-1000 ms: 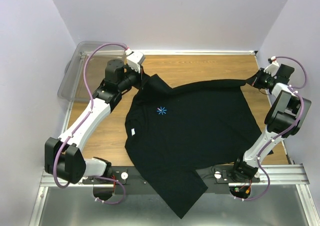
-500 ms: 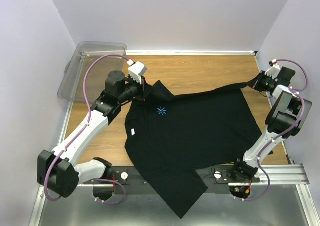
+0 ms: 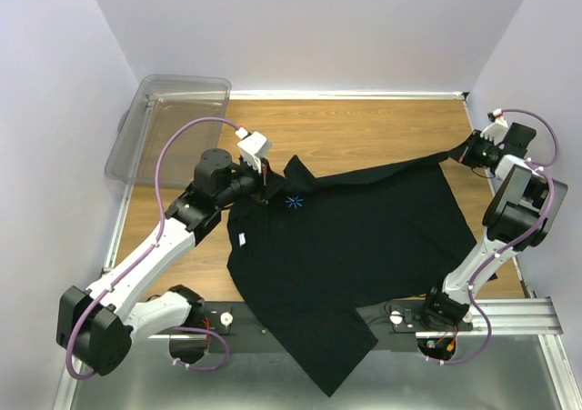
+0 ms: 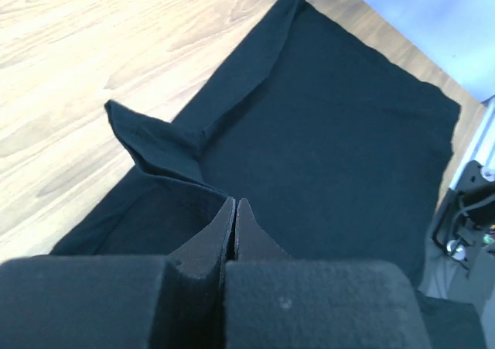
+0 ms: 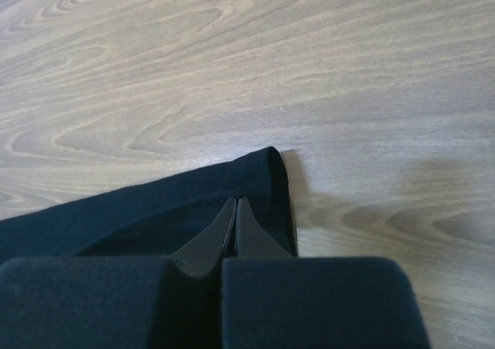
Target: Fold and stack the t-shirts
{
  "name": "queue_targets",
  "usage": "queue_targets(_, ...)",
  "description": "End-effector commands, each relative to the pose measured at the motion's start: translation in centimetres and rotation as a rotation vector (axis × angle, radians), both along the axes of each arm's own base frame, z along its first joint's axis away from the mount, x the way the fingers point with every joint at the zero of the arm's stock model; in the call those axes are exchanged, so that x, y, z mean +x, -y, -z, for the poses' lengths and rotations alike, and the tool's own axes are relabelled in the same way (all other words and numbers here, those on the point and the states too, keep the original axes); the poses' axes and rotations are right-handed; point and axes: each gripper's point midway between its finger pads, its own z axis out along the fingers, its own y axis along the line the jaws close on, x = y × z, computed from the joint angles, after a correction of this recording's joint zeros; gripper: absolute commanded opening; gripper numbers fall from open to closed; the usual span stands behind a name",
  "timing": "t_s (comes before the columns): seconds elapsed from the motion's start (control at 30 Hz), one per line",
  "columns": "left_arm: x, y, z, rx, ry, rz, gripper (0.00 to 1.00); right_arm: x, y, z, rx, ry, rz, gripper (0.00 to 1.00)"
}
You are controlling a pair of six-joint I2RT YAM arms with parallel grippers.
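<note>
One black t-shirt lies spread on the wooden table, with a light-blue starburst logo and a small white tag. Its near part hangs over the table's front edge. My left gripper is shut on the shirt's far-left part, beside the logo; in the left wrist view the gripper pinches black cloth and a sleeve flap sticks up. My right gripper is shut on the shirt's far-right corner; in the right wrist view the gripper pinches the folded edge.
A clear plastic bin stands at the far left corner, partly off the table. Lilac walls close in on three sides. A metal rail with the arm bases runs along the near edge.
My left gripper has moved right and toward me with the shirt's far-left part, folding it over toward the logo. The far edge now runs slack. The right gripper has barely moved.
</note>
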Motion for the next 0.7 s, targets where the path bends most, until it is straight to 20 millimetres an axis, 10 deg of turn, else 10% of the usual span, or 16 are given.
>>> queue_targets(0.0, -1.1, 0.5, -1.6, -0.06, 0.029, 0.022, 0.0, -0.7, 1.0, 0.1, -0.051, 0.015, 0.006, 0.01)
queue_targets(0.67, -3.6, 0.8, 0.6, -0.08, -0.04, 0.048, 0.0, -3.2, 1.8, 1.6, -0.049, -0.011, 0.015, 0.01)
